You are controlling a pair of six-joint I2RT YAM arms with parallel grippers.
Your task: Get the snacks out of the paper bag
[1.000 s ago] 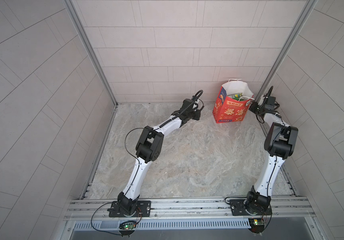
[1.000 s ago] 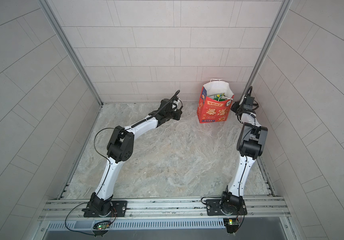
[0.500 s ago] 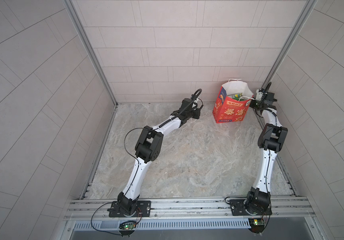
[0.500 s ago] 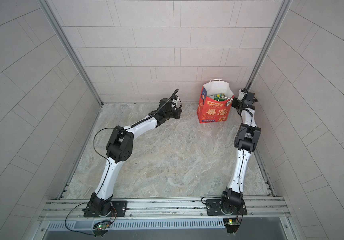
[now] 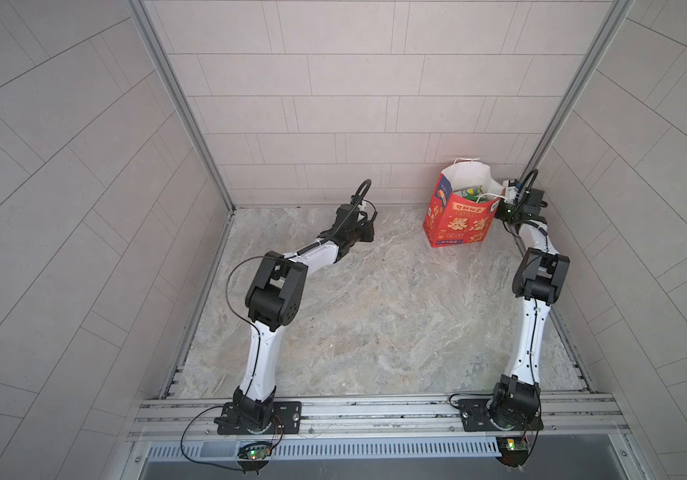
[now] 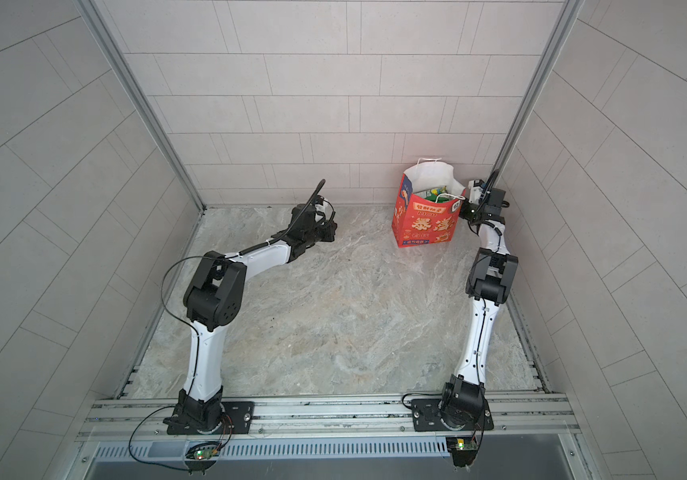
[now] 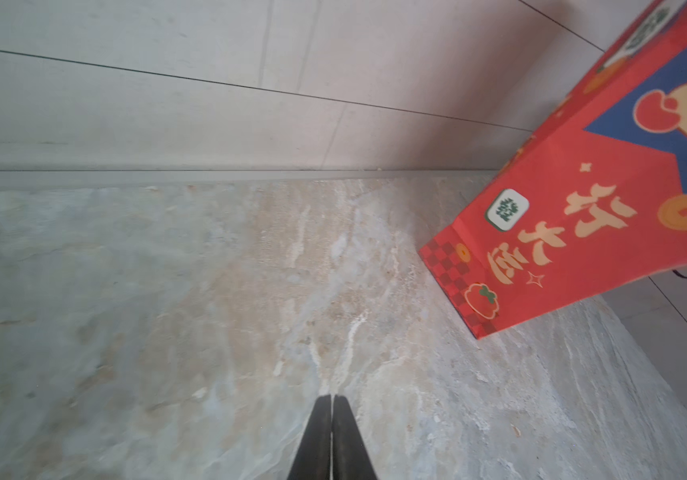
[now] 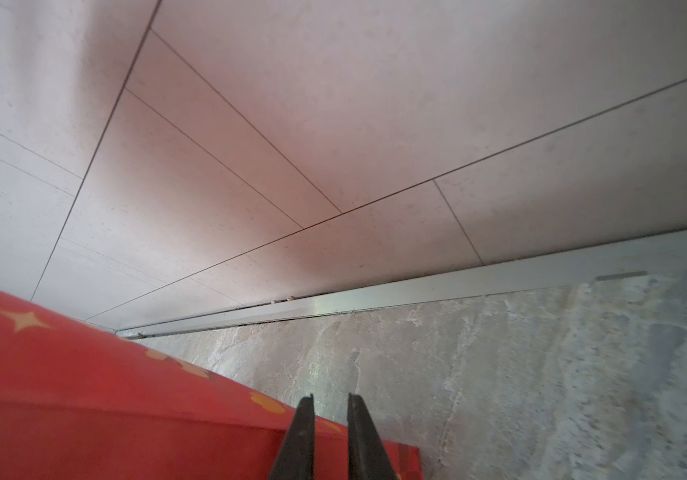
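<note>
The red paper bag (image 5: pixel 458 218) (image 6: pixel 425 222) stands upright in the back right corner, its top open. Inside it, green and yellow snacks (image 5: pixel 471 192) (image 6: pixel 434 193) show under a white cord handle. My right gripper (image 5: pixel 501 208) (image 8: pixel 330 397) hangs close beside the bag's right side near its rim, jaws a narrow gap apart with nothing between them. In the right wrist view the bag's red wall (image 8: pixel 84 395) lies just under the fingers. My left gripper (image 5: pixel 371 226) (image 7: pixel 331 397) is shut and empty, low over the floor well left of the bag (image 7: pixel 583 208).
The tiled back wall (image 5: pixel 354 124) and a metal corner post (image 5: pixel 558 104) stand right behind the bag. A metal strip (image 8: pixel 458 286) runs along the wall's foot. The marble floor (image 5: pixel 375 311) stretches between both arms to the front rail (image 5: pixel 375 409).
My right arm has swung in so its gripper sits against the bag's right side near the rim, and its jaws have parted slightly. The left arm has swung left, away from the bag.
</note>
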